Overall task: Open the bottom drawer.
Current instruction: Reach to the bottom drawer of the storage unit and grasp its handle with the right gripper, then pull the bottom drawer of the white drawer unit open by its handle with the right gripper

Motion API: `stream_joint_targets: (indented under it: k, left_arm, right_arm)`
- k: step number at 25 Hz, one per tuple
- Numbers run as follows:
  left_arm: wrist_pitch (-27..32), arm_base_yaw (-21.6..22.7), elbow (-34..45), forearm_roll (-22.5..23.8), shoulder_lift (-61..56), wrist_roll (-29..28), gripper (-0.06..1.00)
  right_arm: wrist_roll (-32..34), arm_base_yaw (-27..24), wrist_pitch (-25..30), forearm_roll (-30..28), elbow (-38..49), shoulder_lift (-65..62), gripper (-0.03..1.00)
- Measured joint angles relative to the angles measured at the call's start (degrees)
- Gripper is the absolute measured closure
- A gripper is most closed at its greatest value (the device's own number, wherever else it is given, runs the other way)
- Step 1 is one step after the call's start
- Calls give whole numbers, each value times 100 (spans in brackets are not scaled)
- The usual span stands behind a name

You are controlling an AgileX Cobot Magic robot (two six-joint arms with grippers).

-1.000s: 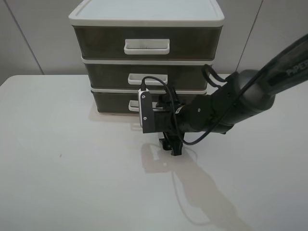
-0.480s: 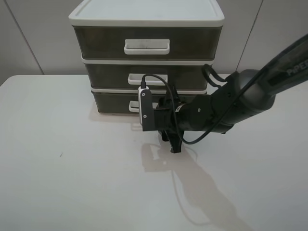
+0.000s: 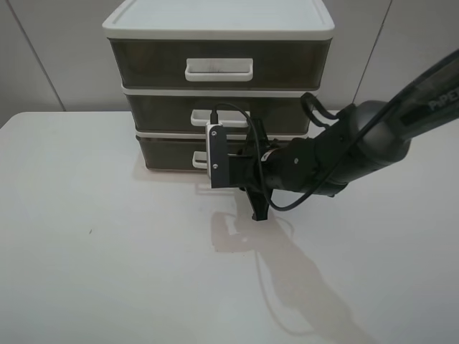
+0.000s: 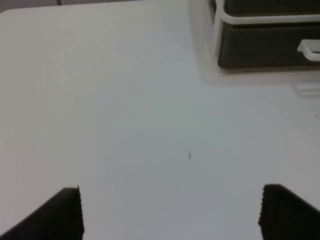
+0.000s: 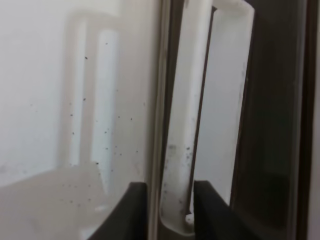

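Note:
The bottom drawer [image 3: 168, 152] is the lowest of three smoky brown drawers in a white-framed unit and sits flush with the frame. Its white loop handle [image 3: 199, 158] is partly hidden by my right arm. My right gripper [image 3: 240, 163] reaches in from the right, rolled on its side at that handle. In the right wrist view the handle bar [image 5: 180, 125] runs between my two dark fingertips [image 5: 132, 212], which stand close on either side of it against the drawer front [image 5: 270, 125]. My left gripper [image 4: 170, 215] is open and empty over the table, well apart from the drawer [image 4: 265, 47].
The middle drawer [image 3: 161, 111] and the top drawer [image 3: 147, 68] sit shut above it. The unit stands at the back of a white table [image 3: 107, 251]. A grey wall is behind it. My right arm [image 3: 358, 147] crosses the table's right side.
My right gripper has shifted slightly up and in toward the bottom drawer's handle. The drawer front has not moved.

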Motion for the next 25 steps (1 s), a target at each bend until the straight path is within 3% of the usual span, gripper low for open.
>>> stream_joint_targets:
  k: [17,25]
  left_arm:
    - [0,0,0,0,0,0,23]
    - [0,0,0,0,0,0,23]
  right_arm:
    - [-23,0,-98,84,0,0,92]
    - [-23,0,211,125,18,-157,92]
